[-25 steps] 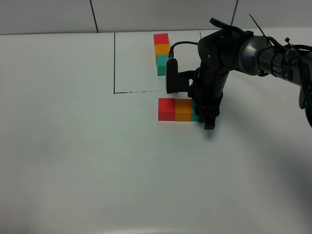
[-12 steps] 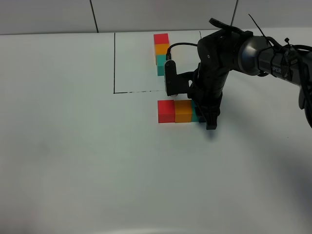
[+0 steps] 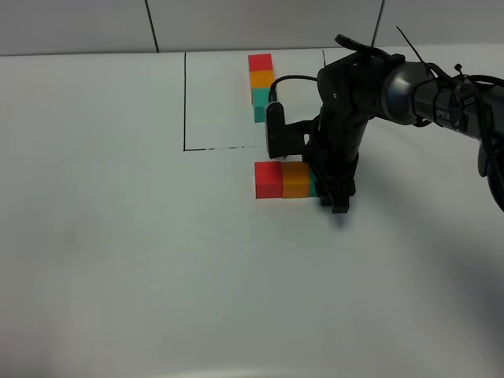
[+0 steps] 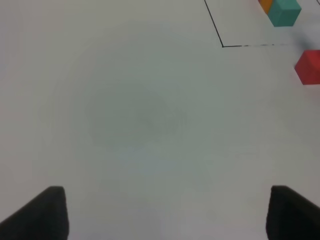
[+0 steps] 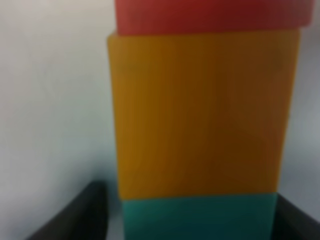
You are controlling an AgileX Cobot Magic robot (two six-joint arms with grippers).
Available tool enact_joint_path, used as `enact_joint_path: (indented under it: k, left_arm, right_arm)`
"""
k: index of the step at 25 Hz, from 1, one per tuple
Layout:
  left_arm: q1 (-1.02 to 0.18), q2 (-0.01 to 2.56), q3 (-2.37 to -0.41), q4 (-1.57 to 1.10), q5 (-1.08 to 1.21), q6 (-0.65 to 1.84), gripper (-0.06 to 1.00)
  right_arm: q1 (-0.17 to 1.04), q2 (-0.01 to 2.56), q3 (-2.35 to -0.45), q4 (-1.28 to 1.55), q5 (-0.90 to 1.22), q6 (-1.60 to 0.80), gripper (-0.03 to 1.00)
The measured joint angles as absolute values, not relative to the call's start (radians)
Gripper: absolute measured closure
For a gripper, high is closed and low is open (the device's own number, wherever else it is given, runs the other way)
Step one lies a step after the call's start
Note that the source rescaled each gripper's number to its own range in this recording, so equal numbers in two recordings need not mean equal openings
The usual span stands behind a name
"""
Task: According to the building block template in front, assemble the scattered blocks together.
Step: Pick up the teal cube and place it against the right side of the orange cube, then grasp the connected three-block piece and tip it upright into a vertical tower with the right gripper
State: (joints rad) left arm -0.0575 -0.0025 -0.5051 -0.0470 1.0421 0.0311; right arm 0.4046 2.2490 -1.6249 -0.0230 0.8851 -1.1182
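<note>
Exterior high, right pincer [image 3: 332,201] astride teal block [image 3: 313,187] (gap one side)

White lettering on the right arm [image 3: 442,113] reads, in part, "PER".

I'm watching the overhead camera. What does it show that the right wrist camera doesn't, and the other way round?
Only the overhead: the template row, its black outline and part of the right arm.
Only the right wrist: the fingers on either side of the teal cube, which sits flush against the orange cube.
Both: the assembled row, with the red cube touching the orange one; overhead, the gripper hides all but a sliver of teal.
</note>
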Motion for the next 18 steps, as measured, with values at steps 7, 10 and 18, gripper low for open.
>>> enact_joint_path:
  k: [7, 10, 18]
  left_arm:
    - [-0.058, -0.002, -0.505, -0.047, 1.042, 0.031, 0.21]
    - [-0.058, -0.002, -0.505, -0.047, 1.042, 0.031, 0.21]
    - [-0.058, -0.002, -0.505, -0.047, 1.042, 0.031, 0.21]
  right_arm:
    - [0.405, 2.149, -1.624, -0.056, 0.930, -1.028, 0.30]
    - [0.405, 2.103, -1.624, -0.080, 0.962, -0.955, 0.24]
    - [0.362, 1.974, -1.549, -0.097, 1.069, -0.720, 0.22]
